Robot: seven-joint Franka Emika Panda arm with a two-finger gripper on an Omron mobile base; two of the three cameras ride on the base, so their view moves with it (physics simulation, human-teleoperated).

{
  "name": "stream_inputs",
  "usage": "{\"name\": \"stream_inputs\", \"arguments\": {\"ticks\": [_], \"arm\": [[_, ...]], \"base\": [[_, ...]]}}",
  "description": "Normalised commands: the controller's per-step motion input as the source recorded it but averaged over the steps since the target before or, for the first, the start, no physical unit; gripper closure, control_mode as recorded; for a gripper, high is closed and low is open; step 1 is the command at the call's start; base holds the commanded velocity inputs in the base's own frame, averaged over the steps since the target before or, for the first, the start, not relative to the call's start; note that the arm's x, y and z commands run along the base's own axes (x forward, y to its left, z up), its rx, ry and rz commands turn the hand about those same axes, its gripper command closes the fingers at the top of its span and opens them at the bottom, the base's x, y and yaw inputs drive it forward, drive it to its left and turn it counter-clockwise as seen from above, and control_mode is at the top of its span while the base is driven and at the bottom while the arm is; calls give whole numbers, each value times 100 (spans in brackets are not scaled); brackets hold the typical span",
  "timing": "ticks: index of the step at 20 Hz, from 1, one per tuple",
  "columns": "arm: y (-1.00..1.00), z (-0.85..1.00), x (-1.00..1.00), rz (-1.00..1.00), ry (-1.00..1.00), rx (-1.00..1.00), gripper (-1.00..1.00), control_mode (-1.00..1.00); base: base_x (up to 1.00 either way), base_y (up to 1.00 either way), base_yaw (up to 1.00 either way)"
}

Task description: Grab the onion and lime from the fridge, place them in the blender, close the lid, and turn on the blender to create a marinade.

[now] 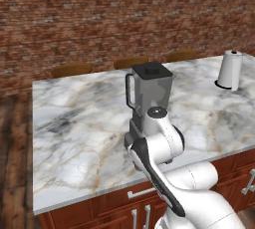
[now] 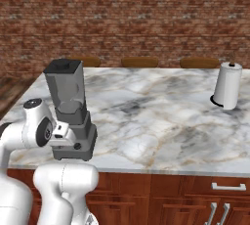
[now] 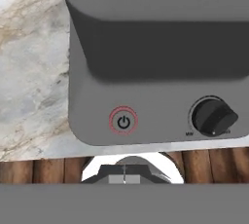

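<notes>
The blender (image 1: pixel 149 96) stands near the front edge of the marble counter (image 1: pixel 74 138), and its black lid (image 1: pixel 152 69) sits on top of the jar. In the right base view the jar (image 2: pixel 67 92) rises over the dark base (image 2: pixel 80 143). My gripper (image 2: pixel 72 142) is shut with nothing in it, right at the front face of that base. The hand view looks straight at this face: a red-ringed power button (image 3: pixel 123 121) lies just above my shut gripper (image 3: pixel 124 175), and a black knob (image 3: pixel 212 117) sits to its right. The onion, the lime and the fridge are out of view.
A white paper-towel roll (image 1: pixel 230 69) stands at the counter's far right (image 2: pixel 227 86). Wooden chair backs (image 1: pixel 130 61) line the far side before a brick wall. Red-brown cupboards with metal handles (image 2: pixel 228 187) sit under the counter edge.
</notes>
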Motion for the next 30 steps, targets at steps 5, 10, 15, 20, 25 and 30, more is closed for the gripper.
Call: {"name": "stream_inputs", "arguments": {"ticks": [5, 10, 15, 20, 25, 30], "arm": [[9, -21, 26, 0, -1, 0, 100, -100], [0, -4, 29, 0, 0, 0, 100, -100], [0, 0, 16, 0, 0, 0, 100, -100], [-1, -29, 2, 0, 0, 0, 100, -100], [-1, -31, 1, 0, 0, 0, 100, -100], [0, -24, 5, 0, 0, 0, 100, -100]], "base": [[0, 0, 0], [0, 0, 0], [0, 0, 0], [0, 0, 0], [0, 0, 0], [0, 0, 0]]}}
